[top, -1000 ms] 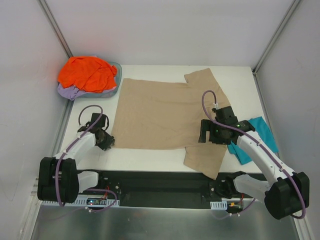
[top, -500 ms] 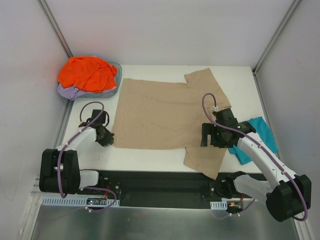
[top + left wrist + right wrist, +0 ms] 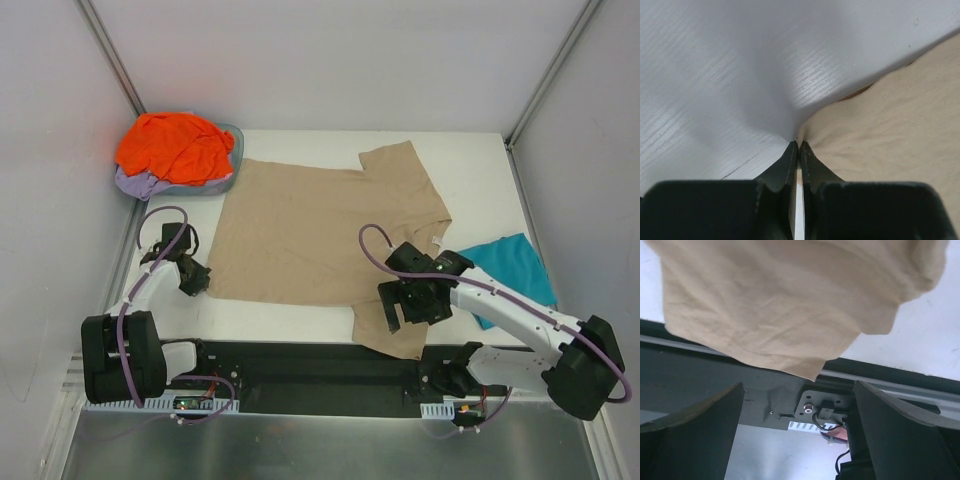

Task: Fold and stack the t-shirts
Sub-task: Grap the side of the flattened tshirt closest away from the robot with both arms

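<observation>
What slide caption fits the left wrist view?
Left gripper shut on an edge of the tan t-shirt, over the white table.

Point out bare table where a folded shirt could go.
Best: the far right corner of the table, bordered by the tan shirt sleeve, the teal shirt and the wall. A thin strip runs between the tan shirt and the table's near edge. Crowded: the far left corner, filled by the basin.

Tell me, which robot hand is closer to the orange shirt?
Left. The left gripper, pinching the tan shirt, sits on the orange shirt's side; the right gripper, open, is far across.
</observation>
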Robot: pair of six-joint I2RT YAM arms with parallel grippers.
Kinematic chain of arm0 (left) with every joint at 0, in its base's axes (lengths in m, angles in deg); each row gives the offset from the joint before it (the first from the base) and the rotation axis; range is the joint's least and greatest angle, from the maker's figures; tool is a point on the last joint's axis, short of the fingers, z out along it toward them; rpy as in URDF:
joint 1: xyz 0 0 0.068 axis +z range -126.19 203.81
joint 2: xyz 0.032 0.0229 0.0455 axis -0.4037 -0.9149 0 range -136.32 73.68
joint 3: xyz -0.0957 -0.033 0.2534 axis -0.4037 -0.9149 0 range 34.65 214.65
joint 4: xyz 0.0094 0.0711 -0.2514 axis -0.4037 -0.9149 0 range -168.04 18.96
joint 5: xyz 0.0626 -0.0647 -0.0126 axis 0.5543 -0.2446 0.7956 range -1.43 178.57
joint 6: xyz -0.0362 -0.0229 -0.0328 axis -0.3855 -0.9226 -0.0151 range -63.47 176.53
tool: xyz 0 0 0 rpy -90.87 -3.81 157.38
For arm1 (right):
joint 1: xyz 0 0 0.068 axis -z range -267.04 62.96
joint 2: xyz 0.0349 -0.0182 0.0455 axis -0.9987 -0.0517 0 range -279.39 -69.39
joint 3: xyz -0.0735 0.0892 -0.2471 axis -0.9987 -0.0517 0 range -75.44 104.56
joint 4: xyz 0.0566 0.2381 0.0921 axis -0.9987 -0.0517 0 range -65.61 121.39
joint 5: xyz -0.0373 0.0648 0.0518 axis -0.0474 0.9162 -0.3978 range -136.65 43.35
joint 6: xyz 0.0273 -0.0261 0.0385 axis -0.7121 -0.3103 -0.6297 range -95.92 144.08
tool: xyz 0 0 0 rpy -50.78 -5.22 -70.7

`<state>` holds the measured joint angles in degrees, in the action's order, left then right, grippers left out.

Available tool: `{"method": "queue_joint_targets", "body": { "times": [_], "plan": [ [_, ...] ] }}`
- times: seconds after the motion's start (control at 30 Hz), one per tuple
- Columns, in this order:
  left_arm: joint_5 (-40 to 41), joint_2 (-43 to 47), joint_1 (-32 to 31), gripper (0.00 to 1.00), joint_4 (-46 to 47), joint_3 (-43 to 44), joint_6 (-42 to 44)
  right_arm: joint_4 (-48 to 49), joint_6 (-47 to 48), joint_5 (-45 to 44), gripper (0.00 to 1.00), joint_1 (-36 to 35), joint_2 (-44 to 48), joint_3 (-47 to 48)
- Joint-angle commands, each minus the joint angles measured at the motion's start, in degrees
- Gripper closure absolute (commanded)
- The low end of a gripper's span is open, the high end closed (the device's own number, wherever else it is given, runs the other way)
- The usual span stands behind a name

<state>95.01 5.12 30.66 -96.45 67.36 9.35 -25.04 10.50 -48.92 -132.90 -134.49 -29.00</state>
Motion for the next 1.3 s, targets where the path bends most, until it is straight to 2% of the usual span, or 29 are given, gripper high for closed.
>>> {"method": "queue_joint_targets", "body": {
  "times": [0.0,0.07,0.1,0.17,0.23,0.47,0.67,0.9,1.17,1.27],
  "plan": [
    [-1.86,-0.18,0.27,1.0,1.15,0.25,1.91,-2.38,-3.21,-6.52,0.03,0.6,-1.43,5.05],
    [-2.3,-0.62,0.18,1.0,1.41,0.34,2.35,-0.63,-1.37,-7.58,0.03,3.66,-3.27,8.92],
    [-2.39,-0.79,0.18,1.0,1.5,0.25,2.62,1.56,0.64,-6.71,0.03,7.77,-4.93,10.07],
    [-2.74,-0.88,0.27,1.0,1.68,-0.01,2.62,4.9,2.5,-3.91,0.03,14.97,-8.44,13.41],
    [-3.71,-0.79,0.27,1.0,2.2,-0.27,2.44,8.69,3.73,-0.03,0.03,18.78,-12.05,15.87],
    [-6.35,-1.84,0.27,1.0,3.52,0.42,3.06,9.49,7.08,4.08,0.03,29.32,-33.74,30.18],
    [-6.35,-4.56,0.18,1.0,3.88,2.01,3.32,9.4,8.4,6.74,0.03,34.08,-45.7,36.35],
    [-6.35,-7.2,0.18,1.0,3.88,4.11,3.76,4.93,9.01,3.77,0.03,37.87,-55.39,43.82],
    [-7.58,-10.19,0.27,1.0,3.88,7.19,4.11,-3.06,11.56,2.61,0.03,41.03,-66.28,62.35],
    [-8.63,-11.6,0.09,1.0,3.88,8.51,4.2,-3.95,12.97,6.11,0.03,42.35,-69.98,68.23]
  ]
}}
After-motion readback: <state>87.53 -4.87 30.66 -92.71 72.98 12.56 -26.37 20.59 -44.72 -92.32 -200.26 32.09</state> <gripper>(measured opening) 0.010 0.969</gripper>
